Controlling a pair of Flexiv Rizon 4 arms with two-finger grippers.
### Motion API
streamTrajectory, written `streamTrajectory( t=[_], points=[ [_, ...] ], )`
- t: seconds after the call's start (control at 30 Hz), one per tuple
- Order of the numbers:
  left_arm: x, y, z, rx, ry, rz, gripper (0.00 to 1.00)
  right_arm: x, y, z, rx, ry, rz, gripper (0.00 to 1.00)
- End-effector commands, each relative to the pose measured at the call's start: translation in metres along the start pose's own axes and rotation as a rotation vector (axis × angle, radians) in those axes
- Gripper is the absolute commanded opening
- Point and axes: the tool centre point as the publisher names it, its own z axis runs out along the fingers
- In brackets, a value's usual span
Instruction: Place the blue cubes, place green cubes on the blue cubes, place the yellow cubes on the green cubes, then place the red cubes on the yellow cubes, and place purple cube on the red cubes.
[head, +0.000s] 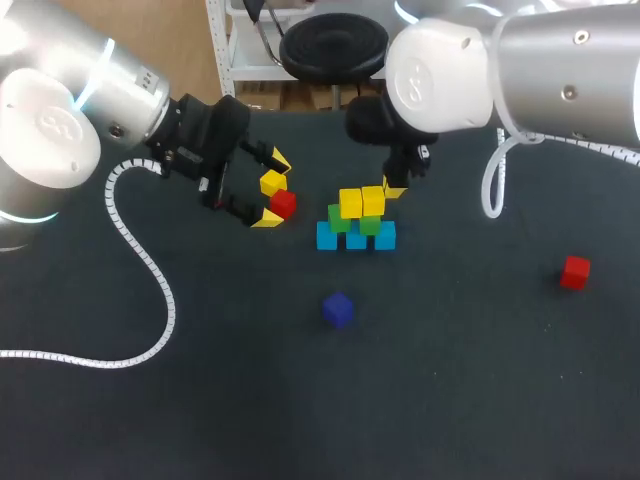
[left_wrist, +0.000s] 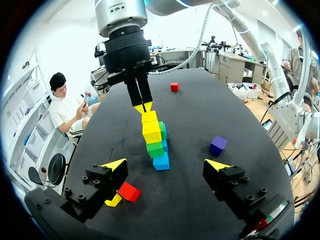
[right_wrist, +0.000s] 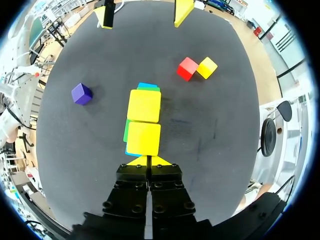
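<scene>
Threes: blue (head: 326, 236), yellow (head: 351, 202). Pairs: green (head: 339, 218), red (head: 575, 271) (purple (head: 338, 308) single).

L wrist view: loose yellow cube (left_wrist: 114, 201) half hidden behind a finger (left_wrist: 95, 187) of left gripper (left_wrist: 166, 164). R wrist view: ahead of right gripper (right_wrist: 148, 160), blue cubes (right_wrist: 146, 84) & green cubes (right_wrist: 126, 131) show only slivers under stacked yellow cubes (right_wrist: 144, 106). Head view: right gripper in view below own wrist.

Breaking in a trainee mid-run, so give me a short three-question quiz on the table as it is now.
1. True or false: the left gripper is open.
2. Which colour tops the stack? A red, B yellow, C purple.
3. How many blue cubes form its base?
Key: 1 true; 2 B; 3 three.
</scene>
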Motion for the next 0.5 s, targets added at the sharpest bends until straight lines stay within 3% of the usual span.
streamTrajectory(
  t=[0.03,0.5],
  points=[
    [-0.0007,0.0021,0.0003,0.005,0.006,-0.002,1.0,0.0012,0.001,-0.0005,-0.001,0.002,0.005,0.0],
    [-0.0007,0.0021,0.0003,0.005,0.006,-0.002,1.0,0.0,0.011,0.0001,-0.015,0.0,-0.002,0.0]
  ],
)
